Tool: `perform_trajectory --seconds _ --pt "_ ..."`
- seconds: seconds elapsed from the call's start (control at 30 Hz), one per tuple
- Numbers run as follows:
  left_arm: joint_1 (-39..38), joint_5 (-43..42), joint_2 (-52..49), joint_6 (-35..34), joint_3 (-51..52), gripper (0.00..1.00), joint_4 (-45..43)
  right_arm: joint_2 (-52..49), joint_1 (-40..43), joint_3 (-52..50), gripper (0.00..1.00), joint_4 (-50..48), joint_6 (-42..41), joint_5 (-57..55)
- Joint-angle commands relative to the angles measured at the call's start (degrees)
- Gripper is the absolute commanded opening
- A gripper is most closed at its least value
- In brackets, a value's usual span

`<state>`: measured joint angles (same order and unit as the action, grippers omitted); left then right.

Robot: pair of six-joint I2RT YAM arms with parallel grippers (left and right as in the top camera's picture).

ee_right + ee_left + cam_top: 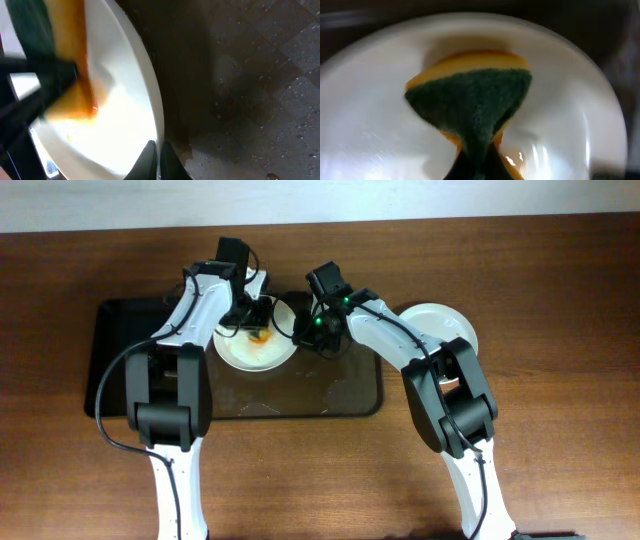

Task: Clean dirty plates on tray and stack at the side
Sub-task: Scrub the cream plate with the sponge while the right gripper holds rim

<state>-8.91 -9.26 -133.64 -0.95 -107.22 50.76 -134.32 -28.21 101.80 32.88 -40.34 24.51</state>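
A white plate (245, 357) with an orange-brown smear lies on the dark brown tray (340, 385). My left gripper (257, 318) is shut on a green and yellow sponge (475, 100), which presses flat on the plate (375, 115); the gripper (477, 169) pinches the sponge's middle. My right gripper (298, 330) is shut on the plate's right rim. In the right wrist view its gripper (156, 161) straddles the rim of the plate (125, 120), and the sponge (65, 45) lies over an orange streak.
A second white plate (445, 325) sits on the wooden table (560, 300) right of the tray, partly under my right arm. The tray floor (250, 100) is wet with droplets. The tray's dark surface continues left under my left arm.
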Motion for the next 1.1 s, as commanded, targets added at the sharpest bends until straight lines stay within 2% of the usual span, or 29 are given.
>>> perform_trajectory --seconds 0.0,0.07,0.1,0.23,0.3,0.37,0.43,0.47,0.5,0.63,0.67,0.73,0.83,1.0,1.07 --pt "-0.2 15.7 -2.5 -12.9 -0.3 0.01 -0.8 -1.1 -0.3 -0.7 0.04 0.8 0.9 -2.2" --pt "-0.1 23.3 -2.8 -20.8 -0.3 0.0 2.8 -1.1 -0.3 -0.7 0.04 0.8 0.9 -2.2" --pt "-0.1 24.9 -2.9 -22.7 -0.3 0.0 4.9 -1.1 -0.3 -0.7 0.04 0.8 0.9 -2.2" --pt "-0.2 24.6 -3.1 -22.1 -0.3 0.01 11.9 -1.1 -0.3 -0.7 0.04 0.8 0.9 -2.2" --pt "-0.2 16.8 -3.1 -12.2 -0.3 0.01 13.7 -1.1 -0.3 -0.7 0.04 0.8 0.9 -2.2" --pt "-0.2 3.8 -3.1 -0.5 -0.3 0.0 15.8 -1.1 -0.3 -0.7 0.04 0.8 0.9 -2.1" --pt "-0.2 -13.5 -3.1 14.8 -0.3 0.0 18.3 -1.1 -0.3 -0.7 0.04 0.7 0.9 -2.0" --pt "-0.2 -17.3 -3.1 18.8 -0.3 0.0 18.8 -1.1 -0.3 -0.7 0.04 0.7 0.9 -2.0" --pt "-0.2 -18.7 -3.1 20.8 -0.3 0.0 18.9 -1.1 -0.3 -0.7 0.04 0.7 0.9 -2.0" --pt "-0.2 -18.4 -4.0 20.7 -0.3 0.0 19.3 -1.1 -0.3 -0.7 0.04 0.7 0.9 -2.0" --pt "-0.2 -18.1 -4.3 19.5 -0.3 0.0 19.7 -1.1 -0.3 -0.7 0.04 0.7 0.9 -2.0" --pt "0.1 -10.1 -5.3 8.1 0.8 0.0 20.5 -1.1 -0.3 -0.7 0.04 0.7 0.9 -2.0" --pt "0.2 9.1 -5.3 -6.9 3.3 0.0 21.3 -1.1 -0.3 -0.7 0.04 0.7 0.9 -2.0" --pt "0.2 32.0 -5.3 -21.9 3.5 0.01 25.2 -1.1 -0.3 -0.7 0.04 0.7 0.9 -2.0" --pt "0.2 35.7 -5.3 -28.2 3.5 0.01 22.5 -1.1 -0.3 -0.7 0.04 0.6 0.9 -2.0"
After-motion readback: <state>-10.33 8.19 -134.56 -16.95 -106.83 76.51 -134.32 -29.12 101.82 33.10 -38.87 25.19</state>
